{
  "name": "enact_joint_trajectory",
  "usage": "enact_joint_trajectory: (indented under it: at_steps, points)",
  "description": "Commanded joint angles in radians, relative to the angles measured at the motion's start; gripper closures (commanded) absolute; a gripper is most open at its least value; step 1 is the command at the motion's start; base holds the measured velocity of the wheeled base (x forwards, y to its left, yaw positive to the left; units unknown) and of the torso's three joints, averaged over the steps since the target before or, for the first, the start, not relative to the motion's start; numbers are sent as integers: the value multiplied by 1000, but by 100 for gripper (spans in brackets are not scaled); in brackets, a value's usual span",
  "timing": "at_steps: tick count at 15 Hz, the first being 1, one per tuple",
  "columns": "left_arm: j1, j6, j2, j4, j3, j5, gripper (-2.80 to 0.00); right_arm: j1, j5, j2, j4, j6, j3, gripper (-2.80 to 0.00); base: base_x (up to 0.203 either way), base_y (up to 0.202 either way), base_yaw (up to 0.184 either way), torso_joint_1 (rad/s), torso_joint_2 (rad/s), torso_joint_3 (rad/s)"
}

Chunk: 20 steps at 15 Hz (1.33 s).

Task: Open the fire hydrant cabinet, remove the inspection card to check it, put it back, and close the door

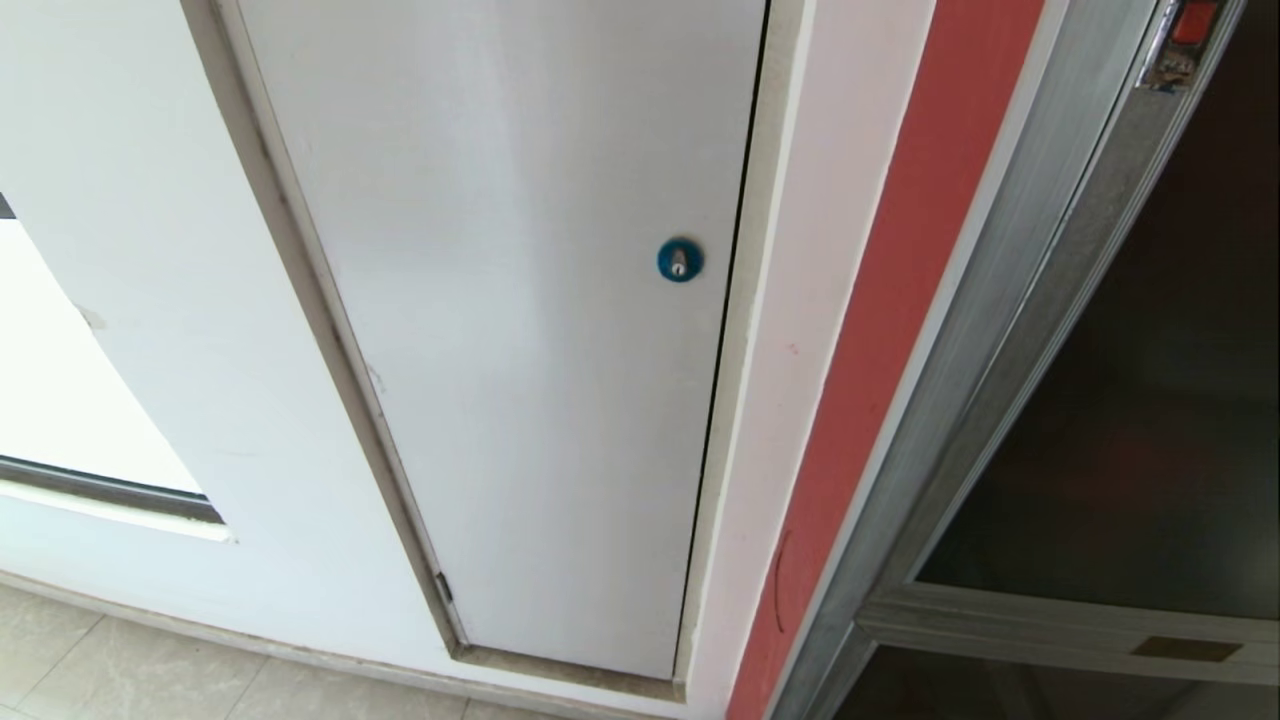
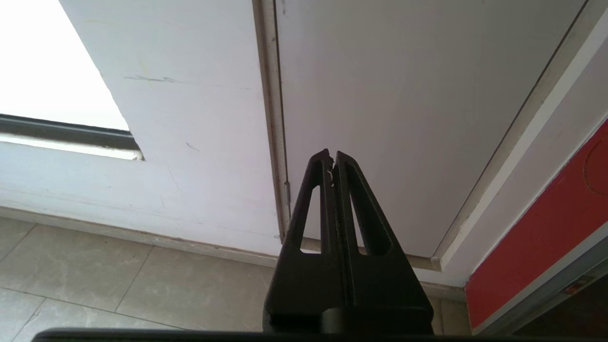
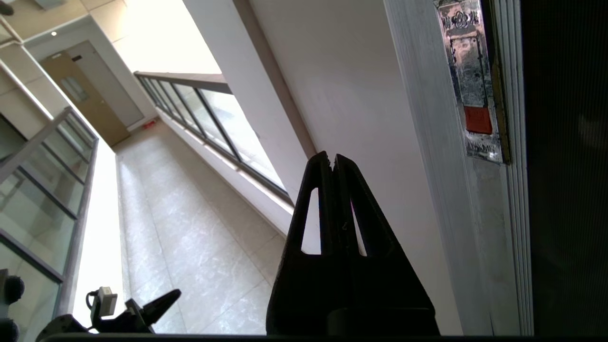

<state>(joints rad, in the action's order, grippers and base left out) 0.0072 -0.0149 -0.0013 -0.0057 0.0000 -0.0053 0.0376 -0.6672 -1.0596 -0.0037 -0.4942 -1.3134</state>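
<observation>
The fire hydrant cabinet (image 1: 1010, 330) shows at the right of the head view by its silver metal frame. Its door (image 1: 1150, 400), dark tinted glass in an aluminium frame, is closed, with the small orange-red latch (image 1: 1195, 20) near the top. In the right wrist view the latch (image 3: 478, 119) sits on the silver frame (image 3: 446, 190), ahead and to one side of my right gripper (image 3: 333, 159), which is shut and holds nothing. My left gripper (image 2: 331, 156) is shut and empty, low before the white panel. The inspection card is hidden. Neither arm shows in the head view.
A white panel (image 1: 540, 350) with a round blue lock (image 1: 679, 260) fills the wall left of the cabinet, past a red strip (image 1: 890, 330). Pale floor tiles (image 2: 95, 280) run along the wall base. A corridor with glass railings (image 3: 42, 190) stretches behind my right arm.
</observation>
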Motion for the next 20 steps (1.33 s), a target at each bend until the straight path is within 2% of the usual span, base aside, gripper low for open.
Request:
enact_joint_trajectory:
  at_steps: [1,9,20]
  points:
    - [0,0,1,0,0,-1,0,1,0,-42,-27,-8,-11,0,0,0,0,0,0,0]
    - [0,0,1,0,0,1,0,1,83,-102,-55,-6,-14,0,0,0,0,0,0,0]
    - [0,0,1,0,0,1,0,1,95,-169,-59,-7,-44,0,0,0,0,0,0,0]
